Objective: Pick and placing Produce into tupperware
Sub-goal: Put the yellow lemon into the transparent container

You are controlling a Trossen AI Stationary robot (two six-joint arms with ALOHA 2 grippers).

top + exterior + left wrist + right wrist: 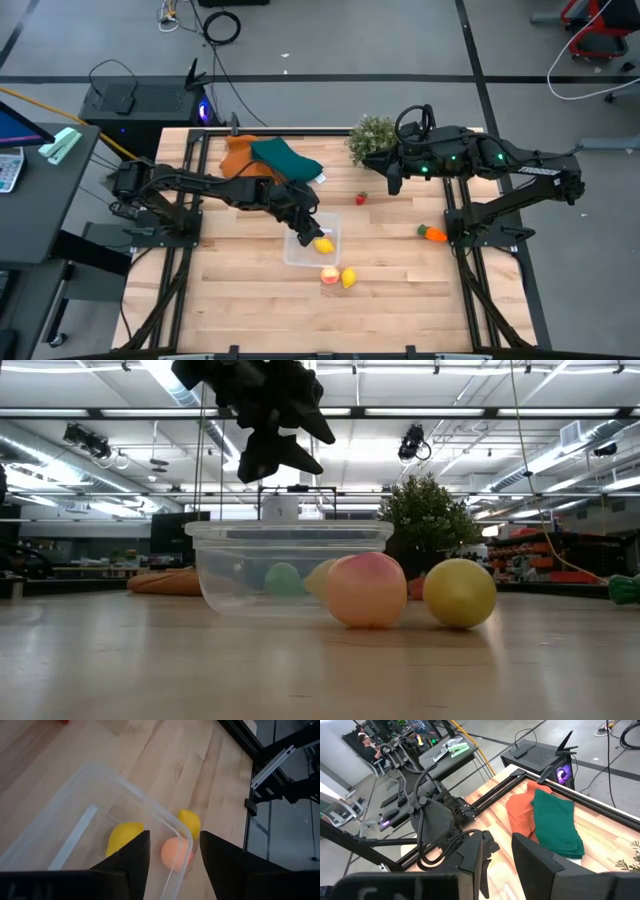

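Near the centre of the high view we see the tupperware (300, 252), a clear square tub on the counter (400, 290), holding a yellow lemon (324, 245); a peach (329, 275) and a second lemon (348, 278) lie just outside. Our left claw (305, 233) hovers above it, fingers spread and empty. The right claw (392, 180), fingers apart, waits upper right.

Robotics lab: rigs, cables (222, 27), computers (140, 100).

Both arms are dark, jointed links; the right arm (470, 160) carries small green lights and black looping cables (427, 837). Its fingers (540, 857) look like flat black slabs.
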